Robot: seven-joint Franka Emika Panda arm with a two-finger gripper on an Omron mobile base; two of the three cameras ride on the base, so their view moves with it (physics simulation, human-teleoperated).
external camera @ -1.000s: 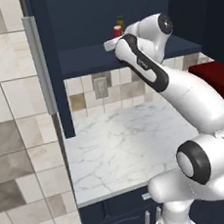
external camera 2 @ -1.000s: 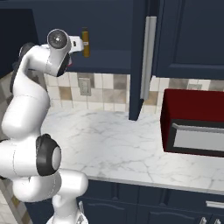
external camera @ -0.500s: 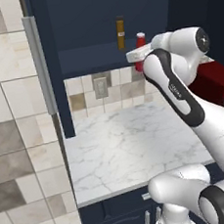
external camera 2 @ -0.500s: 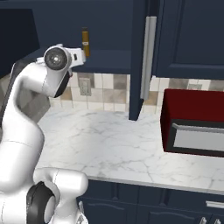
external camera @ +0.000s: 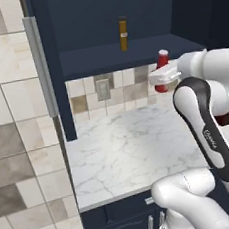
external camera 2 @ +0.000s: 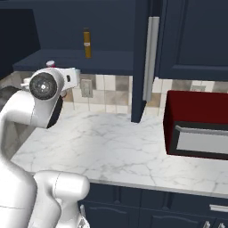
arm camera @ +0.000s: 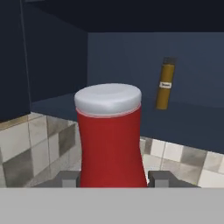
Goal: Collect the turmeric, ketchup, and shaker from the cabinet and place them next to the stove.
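My gripper (arm camera: 111, 179) is shut on the ketchup (arm camera: 110, 140), a red bottle with a white cap held upright between the two fingers (arm camera: 68, 178). In the left base view the ketchup (external camera: 163, 60) hangs in the gripper (external camera: 161, 75) just below and in front of the cabinet shelf (external camera: 104, 54), above the counter. Its cap (external camera 2: 50, 63) peeks over the arm in the right base view. The turmeric (external camera: 123, 34) (external camera 2: 87, 43) (arm camera: 165, 83), a slim amber jar, stands alone on the shelf of the open navy cabinet (external camera 2: 107, 26). The shaker and the stove are out of view.
The cabinet's open doors (external camera: 43, 69) (external camera 2: 140, 62) jut out with silver bar handles on either side. Below lies a white marble counter (external camera: 125, 145) with a tiled backsplash and an outlet (external camera: 102, 90). A dark red box-shaped appliance (external camera 2: 196, 124) stands on the counter to the right.
The arm has drawn back out of the cabinet with the ketchup in its grip, carrying it down below the shelf edge. The turmeric has stayed in place.
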